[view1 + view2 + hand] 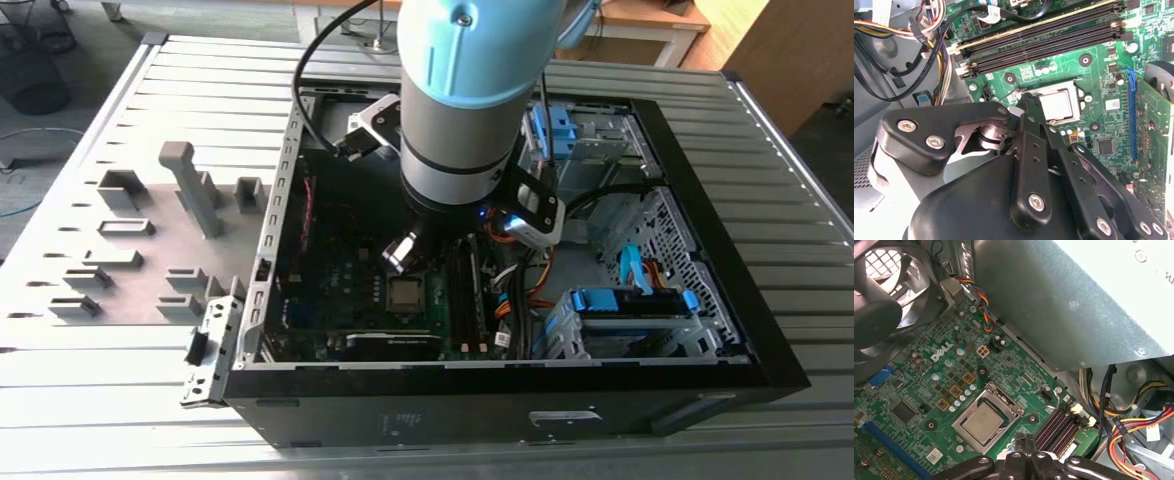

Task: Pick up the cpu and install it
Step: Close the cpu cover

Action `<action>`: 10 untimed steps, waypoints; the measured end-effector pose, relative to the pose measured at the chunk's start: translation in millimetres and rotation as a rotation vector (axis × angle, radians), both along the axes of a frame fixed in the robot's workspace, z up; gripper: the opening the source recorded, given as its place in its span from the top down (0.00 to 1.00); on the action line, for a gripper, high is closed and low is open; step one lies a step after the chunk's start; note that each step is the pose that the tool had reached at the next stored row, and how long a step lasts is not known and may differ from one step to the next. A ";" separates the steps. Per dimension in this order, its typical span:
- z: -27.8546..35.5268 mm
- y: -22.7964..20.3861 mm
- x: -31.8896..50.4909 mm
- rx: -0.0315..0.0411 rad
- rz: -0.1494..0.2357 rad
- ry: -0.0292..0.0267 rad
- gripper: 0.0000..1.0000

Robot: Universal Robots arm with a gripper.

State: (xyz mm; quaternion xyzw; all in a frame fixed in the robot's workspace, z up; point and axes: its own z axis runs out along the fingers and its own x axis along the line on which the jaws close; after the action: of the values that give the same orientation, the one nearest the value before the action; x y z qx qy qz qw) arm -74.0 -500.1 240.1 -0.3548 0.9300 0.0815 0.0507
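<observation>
In the socket [1005, 402] near white board lettering [941, 354] lies the cpu [981, 424]; claw [1025, 442] clenched, empty.

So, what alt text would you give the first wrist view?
A silvery square chip lies in its socket on a green circuit board, with the robot's black gripper close to it. A cooling fan and a grey metal box stand at the board's edges, and bundles of coloured wires run past one corner.
</observation>
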 end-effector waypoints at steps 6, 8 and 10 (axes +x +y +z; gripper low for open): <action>-0.1 0.0 0.1 0.0001 0.001 0.0000 0.89; -0.6 0.3 0.8 0.0003 0.001 0.0000 0.89; -1.5 0.6 2.1 0.0000 0.001 0.0001 0.89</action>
State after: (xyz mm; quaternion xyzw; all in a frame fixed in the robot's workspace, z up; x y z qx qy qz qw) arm -72.0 -499.5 238.6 -0.3551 0.9299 0.0815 0.0506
